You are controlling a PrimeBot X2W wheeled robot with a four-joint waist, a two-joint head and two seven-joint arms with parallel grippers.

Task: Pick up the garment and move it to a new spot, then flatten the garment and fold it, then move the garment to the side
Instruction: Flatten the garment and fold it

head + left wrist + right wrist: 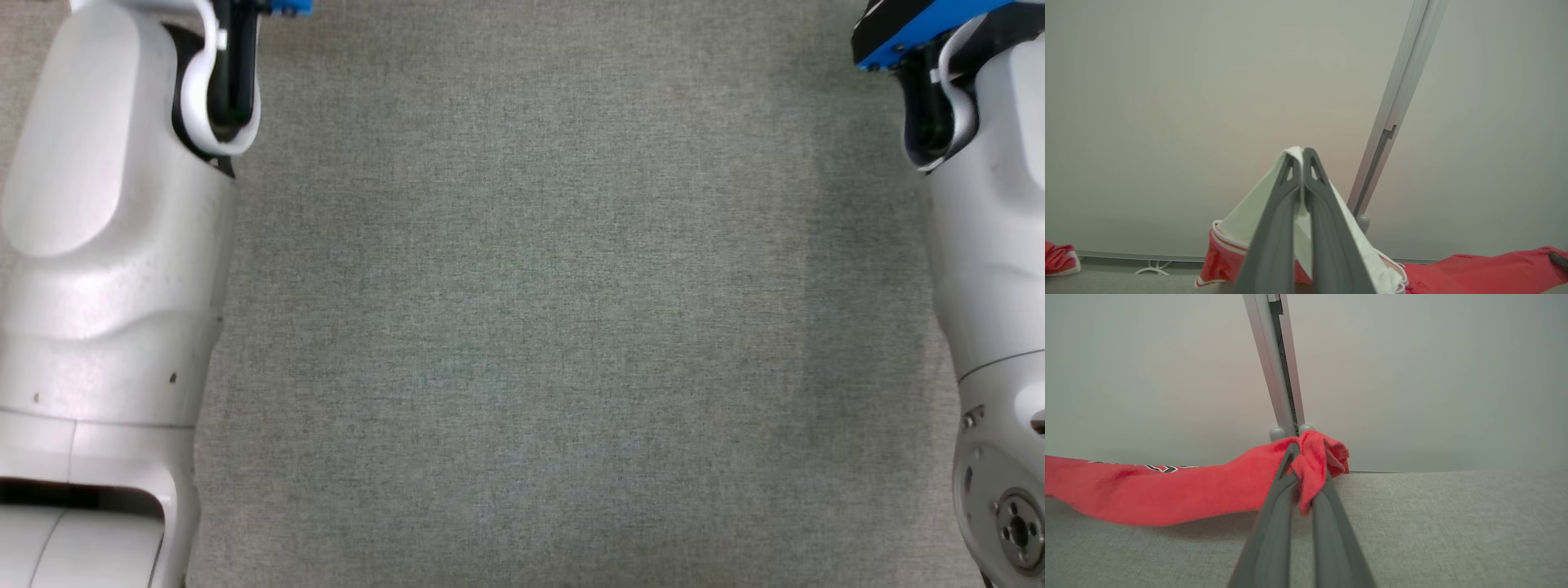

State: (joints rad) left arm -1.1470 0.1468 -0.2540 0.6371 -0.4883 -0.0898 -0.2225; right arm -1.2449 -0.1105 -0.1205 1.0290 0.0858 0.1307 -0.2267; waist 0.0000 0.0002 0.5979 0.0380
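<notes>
In the head view, the pale left forearm [106, 245] stands at the left edge of the frame and the pale right forearm [988, 245] at the right edge. The grey woven surface [522, 327] lies between them.

The left wrist view gives the left gripper [1302, 153] in the lower middle of the frame. Its two dark fingers are pressed together on a white part of the garment [1249, 212]. From there the red cloth runs along the bottom edge to the lower right corner. A small red and white piece [1059, 259] shows in the lower left corner; I cannot tell if it belongs to the same garment. A white cable [1151, 269] lies near it, under the plain wall [1167, 102].

The right wrist view gives the right gripper [1304, 457] at the centre, pinching a bunched red corner. The garment stretches to the left edge of the frame, with a black and white print on it, and sags toward the surface. A metal post [1278, 363] rises behind the fingers.
</notes>
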